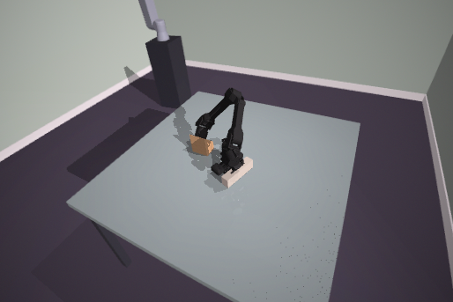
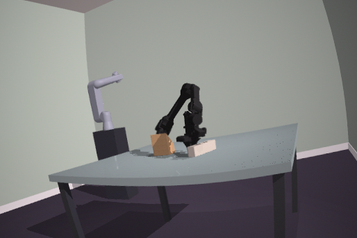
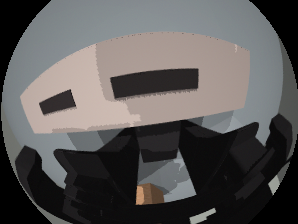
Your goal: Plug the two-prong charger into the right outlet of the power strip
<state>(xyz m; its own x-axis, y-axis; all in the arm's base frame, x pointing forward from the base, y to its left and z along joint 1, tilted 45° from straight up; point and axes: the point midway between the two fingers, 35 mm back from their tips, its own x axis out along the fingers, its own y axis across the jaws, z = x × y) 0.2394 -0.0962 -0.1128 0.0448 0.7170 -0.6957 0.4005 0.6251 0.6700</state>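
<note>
The power strip (image 1: 238,175) (image 2: 202,148) (image 3: 220,75) is a long pale pink block on the table. In the wrist view its face shows two dark outlet openings, a smaller one (image 3: 57,102) at the left and a wider one (image 3: 155,83) right of the middle. My gripper (image 3: 154,121) is shut on the charger (image 3: 158,146), a dark block between the fingertips. In the wrist view the charger lies just below the strip's lower edge, under the wider opening. Its prongs are hidden, and whether it touches the strip cannot be told. The top and exterior views show the gripper close beside the strip.
An orange block (image 1: 201,145) (image 2: 161,145) (image 3: 145,194) stands on the grey table (image 1: 176,222) (image 2: 243,154), beside my arm's base. A pale grey arm (image 1: 147,6) (image 2: 96,102) stands on a dark pedestal (image 1: 168,69) (image 2: 110,143) beyond the table edge.
</note>
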